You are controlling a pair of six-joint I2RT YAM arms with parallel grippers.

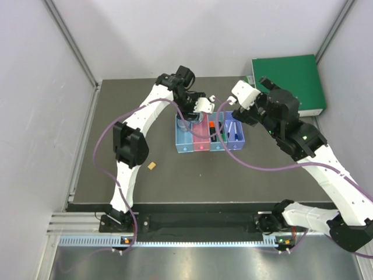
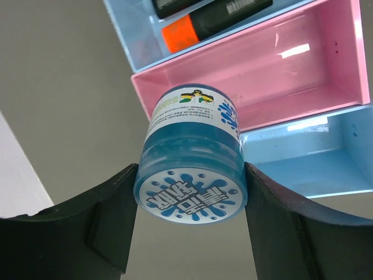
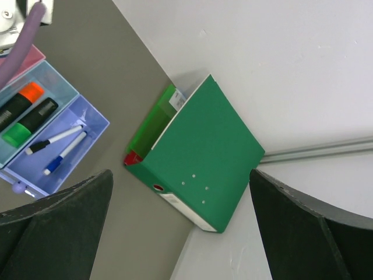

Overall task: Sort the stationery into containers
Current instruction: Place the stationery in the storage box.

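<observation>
The left gripper [image 2: 188,192] clamps the blue tin [image 2: 192,146] by its sides above the pink bin [image 2: 303,87] and its light blue neighbour [image 2: 326,157], while the right gripper [image 3: 180,175] hangs wide apart, empty, over the green binder [image 3: 204,151].

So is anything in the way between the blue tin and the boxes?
Nothing visible is. The left pincer holds the blue tin over the row, and the pink bin and light blue bin nearest it look empty.
</observation>
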